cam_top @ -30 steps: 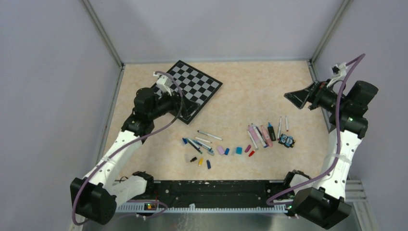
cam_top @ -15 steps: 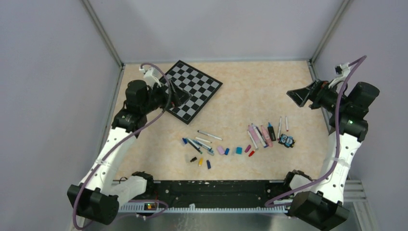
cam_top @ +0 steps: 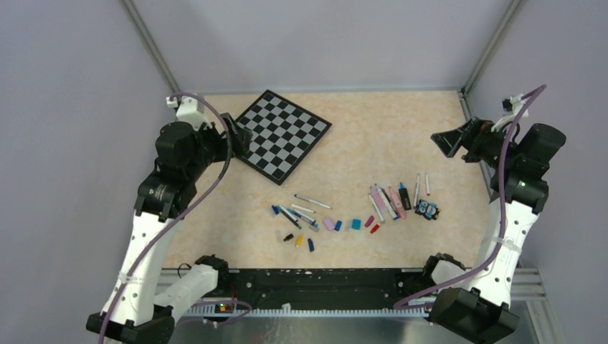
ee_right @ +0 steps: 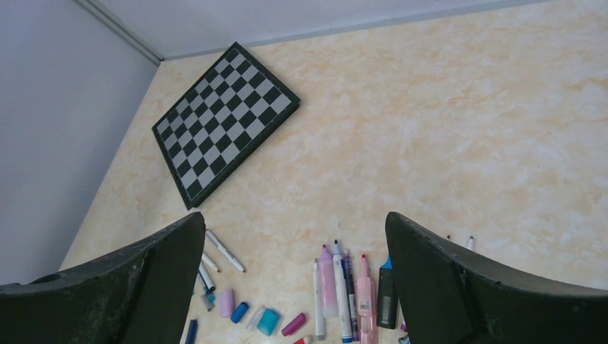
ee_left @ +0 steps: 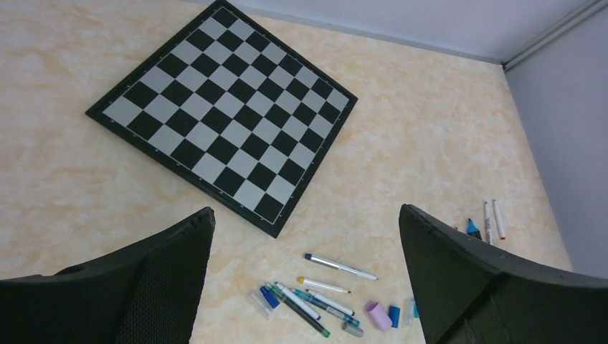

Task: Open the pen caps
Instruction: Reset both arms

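The pen caps (cam_top: 338, 225) lie loose in a scattered row on the table (cam_top: 380, 129), toward its near middle. I can tell a lilac one, blue ones, a teal one, a red and a magenta one, and closer to the arms a black, a yellow and a dark blue one. None of these sits on a pen. Just behind them on the left is a small group of thin pens (cam_top: 312, 201), and on the right a tighter group with the pink highlighters (cam_top: 387, 202). Beside that group stands the small owl-like figure (cam_top: 428, 209). In the right wrist view several tips of the right group look bare, but whether every pen is uncapped is too small to tell, above all for the two thin ones at the far right. The checkered board (cam_top: 283, 135) lies well apart at the far left. The left gripper (cam_top: 242, 140) hangs above the board's near left edge, and the right gripper (cam_top: 446, 143) hangs high at the right side. Both have their jaws wide apart and hold nothing. I judge that the task is near its end, or between two pens. If a capped pen remains, one gripper must come down and clamp the barrel, while the other takes the cap and pulls it straight along the pen.
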